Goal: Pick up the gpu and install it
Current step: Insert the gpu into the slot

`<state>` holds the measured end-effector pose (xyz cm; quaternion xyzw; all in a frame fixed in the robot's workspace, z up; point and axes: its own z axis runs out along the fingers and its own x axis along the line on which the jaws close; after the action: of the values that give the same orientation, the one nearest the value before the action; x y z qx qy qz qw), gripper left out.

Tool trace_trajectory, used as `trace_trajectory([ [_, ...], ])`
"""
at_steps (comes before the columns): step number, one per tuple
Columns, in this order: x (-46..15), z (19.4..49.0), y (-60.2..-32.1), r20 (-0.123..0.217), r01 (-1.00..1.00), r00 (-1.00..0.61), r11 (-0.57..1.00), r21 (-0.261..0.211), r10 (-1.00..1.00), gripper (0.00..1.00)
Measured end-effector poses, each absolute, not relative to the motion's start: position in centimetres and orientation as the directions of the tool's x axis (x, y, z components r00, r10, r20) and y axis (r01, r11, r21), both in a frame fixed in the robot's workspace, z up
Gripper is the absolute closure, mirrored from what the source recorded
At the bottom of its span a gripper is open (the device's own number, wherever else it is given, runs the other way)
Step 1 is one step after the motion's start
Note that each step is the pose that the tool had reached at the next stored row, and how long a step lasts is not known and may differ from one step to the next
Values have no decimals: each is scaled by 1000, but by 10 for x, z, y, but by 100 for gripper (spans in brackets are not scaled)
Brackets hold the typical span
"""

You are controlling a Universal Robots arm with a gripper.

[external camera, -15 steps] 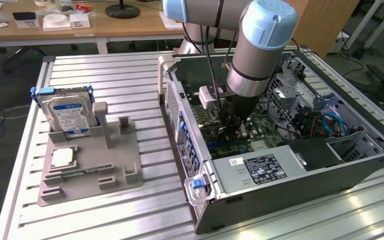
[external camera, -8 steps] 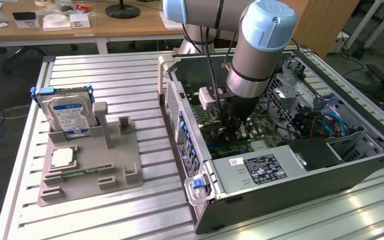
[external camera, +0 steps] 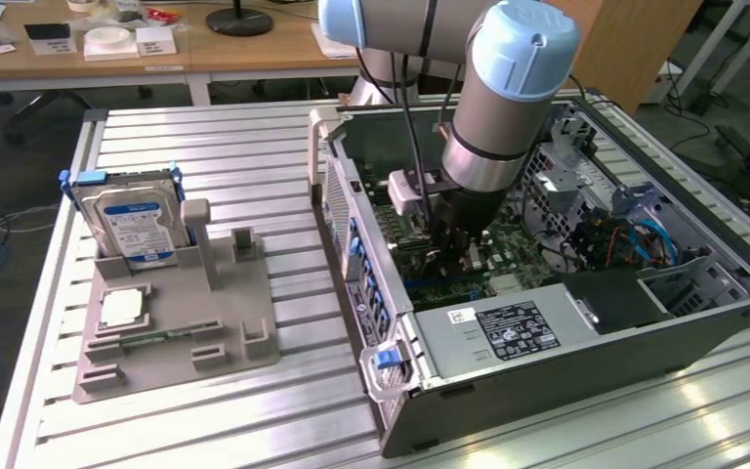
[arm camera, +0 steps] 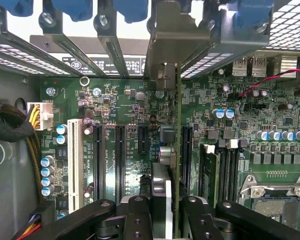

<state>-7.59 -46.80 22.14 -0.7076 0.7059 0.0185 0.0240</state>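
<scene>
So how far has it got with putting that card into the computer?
The pick-up looks done: the hand grips the card edge-on, already down inside the open computer case. It stands over the green main board among the long slots. Whether it is fully pushed home, I cannot tell.

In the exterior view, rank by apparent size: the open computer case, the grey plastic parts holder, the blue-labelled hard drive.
1. Open dark grey computer case, largest.
2. Grey plastic parts holder.
3. Silver hard drive with the blue-white label, smallest, standing upright in that holder.
</scene>
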Motion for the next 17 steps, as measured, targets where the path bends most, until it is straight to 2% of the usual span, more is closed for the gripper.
trace_trajectory([
  [17, -76, 214, -468, -60, -1000, 2, -2, 4, -998, 72],
])
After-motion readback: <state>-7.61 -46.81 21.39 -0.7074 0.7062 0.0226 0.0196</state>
